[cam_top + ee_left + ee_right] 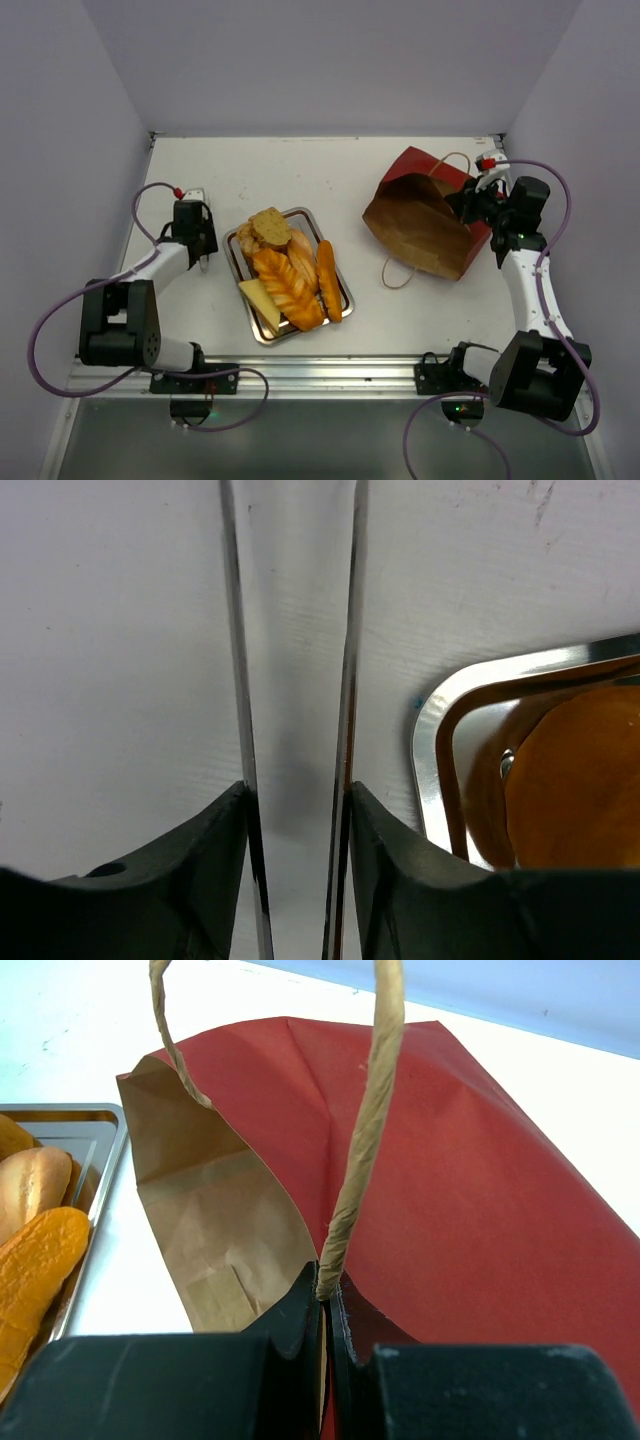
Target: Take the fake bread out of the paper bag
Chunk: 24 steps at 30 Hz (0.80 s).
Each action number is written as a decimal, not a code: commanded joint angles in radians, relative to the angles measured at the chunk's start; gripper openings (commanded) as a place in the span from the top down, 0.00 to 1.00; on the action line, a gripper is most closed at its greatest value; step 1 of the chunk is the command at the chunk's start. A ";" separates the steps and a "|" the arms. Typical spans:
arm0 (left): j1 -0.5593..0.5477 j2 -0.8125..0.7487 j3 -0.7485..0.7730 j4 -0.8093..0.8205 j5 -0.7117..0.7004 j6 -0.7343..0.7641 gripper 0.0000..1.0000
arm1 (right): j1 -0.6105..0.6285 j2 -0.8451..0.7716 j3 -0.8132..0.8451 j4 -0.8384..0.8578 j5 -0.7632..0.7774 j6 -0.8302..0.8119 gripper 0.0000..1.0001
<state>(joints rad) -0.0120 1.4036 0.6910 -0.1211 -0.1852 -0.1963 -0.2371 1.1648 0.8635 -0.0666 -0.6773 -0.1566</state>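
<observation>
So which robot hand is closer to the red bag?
Right. The right gripper pinches the paper bag by its handle; the left gripper hangs past the tray, over the table.

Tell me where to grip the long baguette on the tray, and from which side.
I would grip the baguette at its middle, from above, jaws across its width: it lies flat between the braided loaf and the tray rim.
</observation>
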 commanded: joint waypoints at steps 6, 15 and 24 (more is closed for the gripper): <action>0.043 0.041 0.065 0.003 0.018 -0.008 0.30 | -0.005 -0.013 0.048 -0.009 -0.047 0.011 1.00; 0.044 -0.205 0.053 -0.017 0.059 -0.023 0.00 | -0.007 -0.013 0.199 -0.129 0.030 0.113 1.00; 0.041 -0.532 -0.025 -0.032 0.086 0.012 0.00 | -0.007 0.127 0.666 -0.488 0.251 0.575 1.00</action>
<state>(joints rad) 0.0250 0.9413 0.7059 -0.1482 -0.1150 -0.2047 -0.2379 1.2682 1.4151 -0.4221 -0.5331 0.1886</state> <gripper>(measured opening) 0.994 0.047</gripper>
